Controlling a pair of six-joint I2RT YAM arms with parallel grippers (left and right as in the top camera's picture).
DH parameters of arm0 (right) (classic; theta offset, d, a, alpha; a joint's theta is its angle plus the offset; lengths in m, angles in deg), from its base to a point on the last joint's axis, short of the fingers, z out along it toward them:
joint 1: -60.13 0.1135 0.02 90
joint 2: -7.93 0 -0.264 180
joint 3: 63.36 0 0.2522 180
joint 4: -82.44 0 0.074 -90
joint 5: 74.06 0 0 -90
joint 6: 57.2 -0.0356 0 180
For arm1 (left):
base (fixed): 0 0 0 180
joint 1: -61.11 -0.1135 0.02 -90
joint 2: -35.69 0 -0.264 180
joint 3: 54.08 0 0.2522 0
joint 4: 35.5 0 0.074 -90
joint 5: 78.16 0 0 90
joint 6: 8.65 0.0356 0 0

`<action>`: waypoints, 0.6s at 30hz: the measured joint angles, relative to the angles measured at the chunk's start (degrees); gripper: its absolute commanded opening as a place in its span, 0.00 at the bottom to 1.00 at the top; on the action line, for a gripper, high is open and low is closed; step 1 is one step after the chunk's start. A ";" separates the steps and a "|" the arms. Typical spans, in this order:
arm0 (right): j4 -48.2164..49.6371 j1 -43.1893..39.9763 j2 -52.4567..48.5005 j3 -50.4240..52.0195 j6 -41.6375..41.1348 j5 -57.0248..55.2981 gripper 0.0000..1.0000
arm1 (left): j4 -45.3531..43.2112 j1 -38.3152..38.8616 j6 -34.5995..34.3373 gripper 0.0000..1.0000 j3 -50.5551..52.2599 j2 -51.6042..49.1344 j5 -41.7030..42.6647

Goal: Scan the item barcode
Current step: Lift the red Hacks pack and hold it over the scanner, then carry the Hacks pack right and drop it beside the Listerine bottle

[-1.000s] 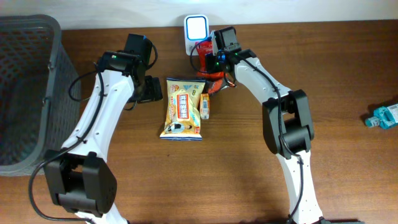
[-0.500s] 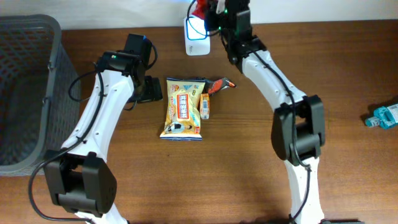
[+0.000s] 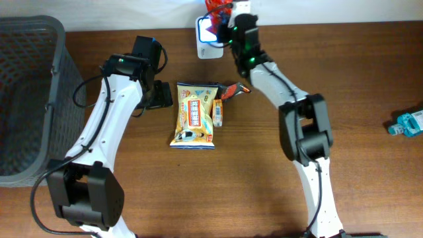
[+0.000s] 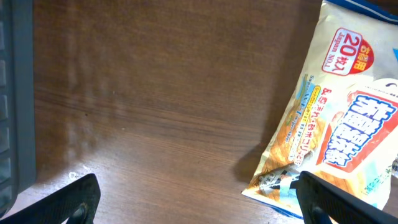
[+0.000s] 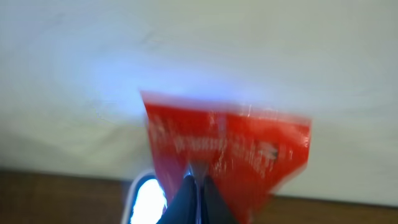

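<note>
Brown wood formed the bench [image 3: 370, 79] that carried everything. A dark mesh basket [image 3: 26, 99] stood well to the left of the left end effector [image 4: 199, 199], whose fingers were wide apart over bare wood and gripped nothing. Just right of that end effector lay a yellow bag [image 3: 193, 116], flat and face up, one corner near the right finger in the wrist view.

The right end effector [image 5: 196, 180] was raised at the far edge of the bench. Its fingers were together, clamped on the lower edge of a red packet [image 5: 230, 149] that stood blurred above them against a pale wall [image 5: 298, 50]. A white scanner [image 3: 210, 46] with a lit blue face sat just below and left of this end effector, close to the packet; whether the two touched could not be told.

Nearer the robot than the right end effector, an orange packet [image 3: 218, 112] lay against the bag's right edge, with a red wrapper [image 3: 232, 90] just beside it. A teal item [image 3: 408, 123] lay far to its right.
</note>
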 measured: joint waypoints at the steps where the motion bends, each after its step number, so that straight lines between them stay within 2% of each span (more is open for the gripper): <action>1: -5.27 -2.27 2.86 0.28 -0.57 -0.83 0.04 | -0.02 0.00 0.00 0.99 0.00 0.00 0.02; 5: -28.55 -14.32 15.26 -0.55 -1.27 -8.96 0.04 | 0.02 0.00 0.00 0.99 0.02 0.00 0.00; 6: -33.70 -20.28 17.75 -0.76 -1.29 -11.69 0.04 | 0.09 0.00 0.00 0.99 0.02 0.00 0.00; 8: -43.56 -28.72 18.32 -1.03 -1.27 -11.80 0.22 | 0.00 0.00 0.00 0.99 0.02 0.00 0.00; 9: -46.10 -31.82 18.29 -0.61 -1.31 -6.62 0.50 | 0.11 0.00 0.00 0.99 0.02 0.00 0.00; 10: -46.51 -33.46 18.27 -0.52 -1.31 -1.05 0.63 | 0.04 0.00 0.00 0.99 0.02 0.00 0.02; 11: -46.49 -33.92 18.27 -0.52 -1.51 3.43 0.73 | 0.04 0.00 0.00 0.99 0.02 0.00 0.02; 13: -46.51 -32.17 18.27 -0.44 -1.18 13.55 0.86 | 0.04 0.00 0.00 0.99 0.02 0.00 0.02; 15: -45.64 -25.11 17.16 -0.22 -0.76 17.40 0.89 | 0.02 0.00 0.00 0.99 0.02 0.00 0.02; 18: -44.09 -16.48 11.63 -0.15 0.57 16.15 0.88 | 0.04 0.00 0.00 0.99 0.02 0.00 0.02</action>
